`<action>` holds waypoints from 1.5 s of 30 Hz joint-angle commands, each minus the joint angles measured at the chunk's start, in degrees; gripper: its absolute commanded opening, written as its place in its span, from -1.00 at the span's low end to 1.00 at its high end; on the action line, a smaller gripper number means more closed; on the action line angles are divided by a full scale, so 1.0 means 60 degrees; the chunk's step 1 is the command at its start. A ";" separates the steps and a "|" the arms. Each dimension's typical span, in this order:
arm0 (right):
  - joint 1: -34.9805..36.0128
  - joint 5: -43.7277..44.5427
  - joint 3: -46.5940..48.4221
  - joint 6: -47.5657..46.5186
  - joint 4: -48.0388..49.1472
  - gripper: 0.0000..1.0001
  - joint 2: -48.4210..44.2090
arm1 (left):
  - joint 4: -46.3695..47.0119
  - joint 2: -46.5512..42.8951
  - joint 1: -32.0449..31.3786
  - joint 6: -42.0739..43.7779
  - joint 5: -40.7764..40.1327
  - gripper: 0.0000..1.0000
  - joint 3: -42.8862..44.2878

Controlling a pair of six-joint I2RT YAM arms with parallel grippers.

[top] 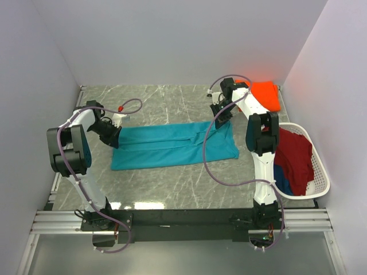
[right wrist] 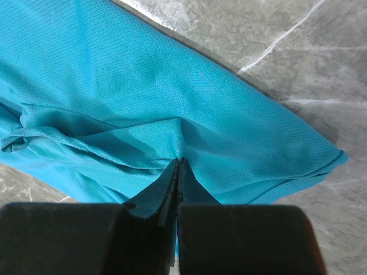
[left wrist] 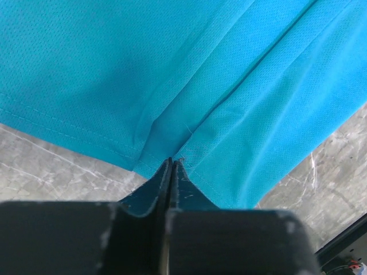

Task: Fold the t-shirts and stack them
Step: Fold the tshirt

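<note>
The left hand (left wrist: 171,167) is clenched on the hem of the teal mesh-cloth t-shirt (top: 172,146), and the right hand (right wrist: 179,166) is clamped on a fold at the opposite end. Between the hands, the shirt is stretched flat on the grey marbled counter (top: 166,189). Just beyond the right hand, a bright orange t-shirt (top: 266,94) is seen.

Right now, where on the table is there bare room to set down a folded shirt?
Two bare strips: the far marble between the teal shirt and the back wall, and the near marble between that shirt and the arm bases. The right side is crowded: right arm, orange shirt and white basket.
</note>
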 commanded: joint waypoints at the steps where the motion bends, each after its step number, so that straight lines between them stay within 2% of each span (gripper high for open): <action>1: 0.0074 -0.0024 0.0489 0.0161 0.0192 -1.00 -0.0232 | 0.0095 -0.0017 0.0025 0.0051 -0.0062 -0.98 0.0310; 13: 0.0060 -0.0082 0.0943 0.0308 0.0192 -1.00 -0.0159 | 0.0314 -0.0105 0.0274 -0.0066 0.0011 -0.99 0.0427; 25: 0.0060 0.0123 0.1090 0.0542 0.0485 -1.00 -0.0012 | 0.1163 0.0057 0.0274 -0.0579 -0.0179 -0.99 0.0207; 27: 0.0045 0.0065 0.1207 0.0572 0.0427 -1.00 0.0017 | 0.1208 -0.0074 0.0347 -0.0740 0.0023 -0.83 0.0251; 29: 0.0060 -0.0227 0.1310 0.0557 0.0339 -0.95 0.0032 | 0.1165 -0.0308 0.0449 -0.0886 0.0579 -0.43 0.0441; 30: 0.0060 -0.0330 0.1296 0.0615 0.0338 -0.77 -0.0012 | 0.1120 -0.0571 0.0450 -0.0916 0.1278 -0.29 0.0645; 31: 0.0045 -0.0433 0.1281 0.0645 0.0324 -0.48 -0.0128 | 0.1135 -0.0704 0.0450 -0.1047 0.1706 -0.06 0.0734; 34: -0.0057 -0.0609 0.1207 0.0806 0.0368 -0.13 -0.0392 | 0.1486 -0.0910 -0.0017 -0.2086 0.2763 0.12 0.1319; 37: -0.0290 -0.0887 0.1178 0.0894 0.0192 -0.12 -0.0626 | 0.2070 -0.0793 -0.1363 -0.3227 0.2954 0.15 0.1745; 38: -0.0364 -0.1018 0.1004 0.0938 0.0163 -0.12 -0.0700 | 0.2362 -0.0735 -0.2121 -0.4057 0.3028 0.16 0.1789; 41: -0.0687 -0.1443 0.0405 0.1114 0.0090 -0.16 -0.1022 | 0.3636 -0.0194 -0.3543 -0.5699 0.2897 0.18 0.2154; 45: -0.0819 -0.1839 -0.0636 0.1158 0.0074 -0.38 -0.1403 | 0.4852 0.1284 -0.4749 -0.7227 0.2880 0.15 0.3323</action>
